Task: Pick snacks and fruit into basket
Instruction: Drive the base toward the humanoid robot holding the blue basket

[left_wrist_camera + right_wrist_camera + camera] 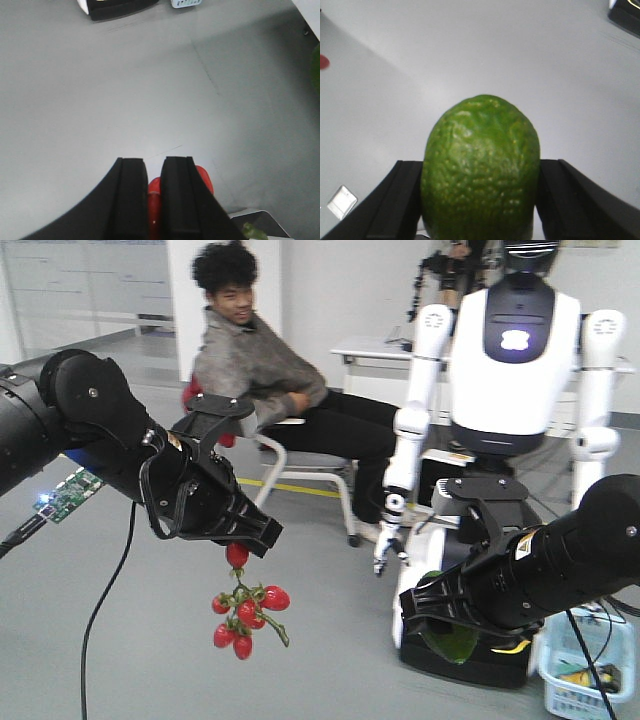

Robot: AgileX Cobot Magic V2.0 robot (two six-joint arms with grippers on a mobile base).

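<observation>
My left gripper (250,543) hangs in mid-air, shut on the top fruit of a bunch of small red fruits (243,615) that dangles below it on a green stem. From the left wrist, the fingers (131,200) pinch one red fruit (154,197). To the right, my right gripper (440,625) is shut on a green oval fruit (452,644); this fruit (480,165) fills the gap between the right fingers (395,200). The light blue slatted basket (565,698) stands on the floor at the lower right. The snacks are in the basket.
A man sits on a chair (300,465) behind the arms. A white humanoid robot (515,370) on a dark base stands behind the right arm. Grey floor lies under both grippers. A small white square object (341,201) lies on the floor.
</observation>
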